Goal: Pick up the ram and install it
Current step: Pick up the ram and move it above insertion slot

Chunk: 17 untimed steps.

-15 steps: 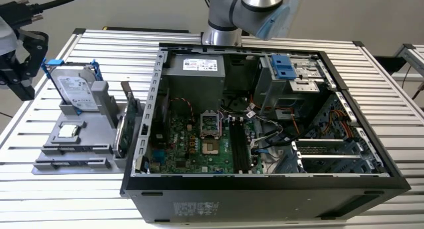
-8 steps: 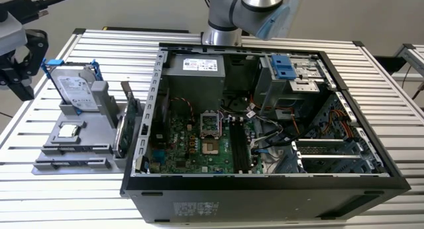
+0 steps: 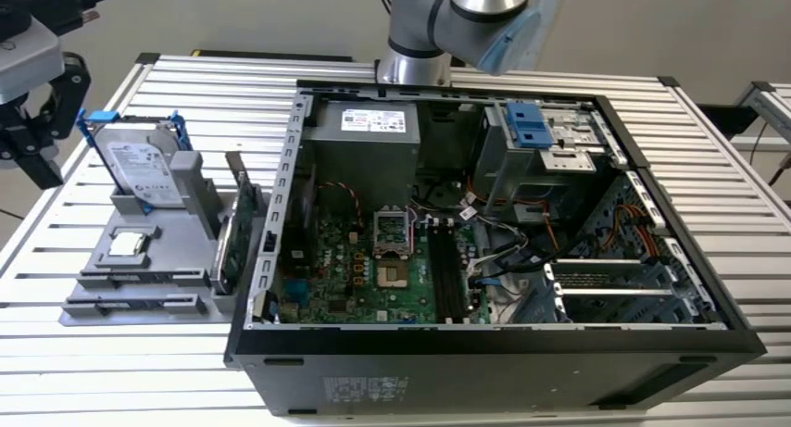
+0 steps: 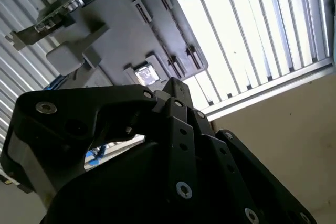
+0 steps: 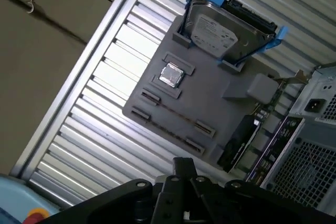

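The gripper [image 5: 184,165] hangs over the slatted metal table [image 3: 124,371] at the exterior view's left edge, just beside the upright hard drive [image 5: 220,32] in its blue bracket and touching nothing; in both wrist views its black links run in to a single tip, so the fingers appear drawn together with nothing between them. The ram [image 5: 176,113] is not yet picked up; in the first wrist view it shows as a thin dark line standing on edge in a long slot of the grey holder [image 5: 210,98], caught between two small clips, near the small silver processor chip [image 5: 171,74] and apart from the gripper. The expansion card [image 5: 239,137] stands on edge at the holder's side nearest the open computer case [image 3: 495,339]. In the exterior view the case lies on the table to the holder's right with its side open upward; its green motherboard [image 3: 333,260] faces up, with long black slots [image 3: 445,270] beside the processor socket; the arm [image 3: 483,10] rises behind the case.
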Each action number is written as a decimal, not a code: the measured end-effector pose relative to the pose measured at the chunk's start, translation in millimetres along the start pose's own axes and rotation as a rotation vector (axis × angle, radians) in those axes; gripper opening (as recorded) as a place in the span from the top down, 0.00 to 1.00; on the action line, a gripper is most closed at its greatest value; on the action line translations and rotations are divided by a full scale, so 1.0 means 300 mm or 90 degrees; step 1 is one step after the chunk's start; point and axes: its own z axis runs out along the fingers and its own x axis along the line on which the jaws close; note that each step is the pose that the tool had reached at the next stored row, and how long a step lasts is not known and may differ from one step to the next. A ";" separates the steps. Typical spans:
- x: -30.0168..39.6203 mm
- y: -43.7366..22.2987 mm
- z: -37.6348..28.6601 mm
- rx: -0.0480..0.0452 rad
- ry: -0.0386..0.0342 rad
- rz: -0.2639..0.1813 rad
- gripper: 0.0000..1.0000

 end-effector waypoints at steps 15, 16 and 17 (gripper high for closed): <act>0.000 0.000 0.000 0.0054 0.0086 -0.102 1.00; 0.000 0.000 0.000 0.0056 0.0090 -0.108 1.00; 0.000 0.000 0.000 0.0058 0.0094 -0.114 1.00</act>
